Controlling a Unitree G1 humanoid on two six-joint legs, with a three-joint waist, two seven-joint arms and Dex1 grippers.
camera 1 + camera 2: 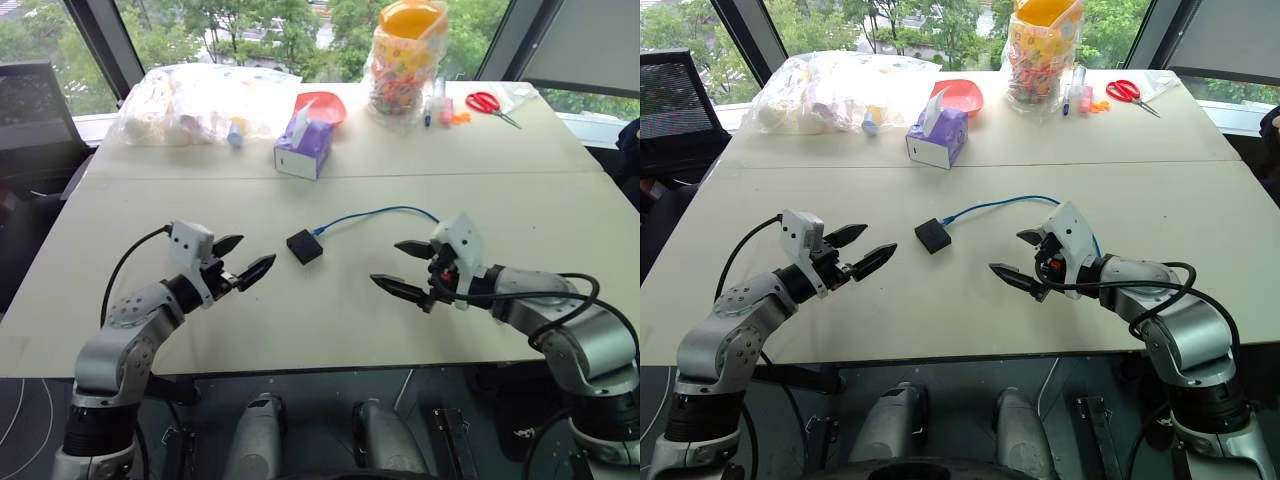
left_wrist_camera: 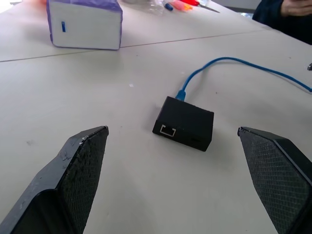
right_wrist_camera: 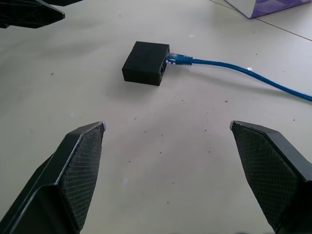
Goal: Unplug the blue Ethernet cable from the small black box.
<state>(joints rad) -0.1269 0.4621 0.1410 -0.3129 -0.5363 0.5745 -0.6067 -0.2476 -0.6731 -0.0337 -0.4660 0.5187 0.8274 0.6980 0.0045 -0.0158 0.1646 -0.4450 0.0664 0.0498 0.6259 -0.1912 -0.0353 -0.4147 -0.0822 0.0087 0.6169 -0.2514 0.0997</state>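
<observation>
The left gripper point(image 1: 243, 263) is near the front of the table point(image 1: 330, 320), with its two black fingers spread wide and nothing between them. The right gripper point(image 1: 408, 267) is on the other side, also spread wide and holding nothing.

Between the two grippers, and apart from both, the small black box point(image 1: 304, 245) lies flat on the table. It has an empty port on the side that faces the left gripper. The blue Ethernet cable point(image 1: 375, 215) is plugged into the far side of the box. It curves away toward the right gripper, and its other end goes behind that gripper, so it cannot be seen.

Farther back stands a purple tissue box point(image 1: 303, 148) with a white tissue sticking up. No words can be read on it. Behind it is a red bowl point(image 1: 322, 106), partly hidden by the tissue. To the left lies a clear plastic bag point(image 1: 195, 100); the things inside are hard to make out. At the far right stand a bag of colorful bits point(image 1: 405, 62), some markers point(image 1: 437, 104) and red scissors point(image 1: 491, 105).
</observation>
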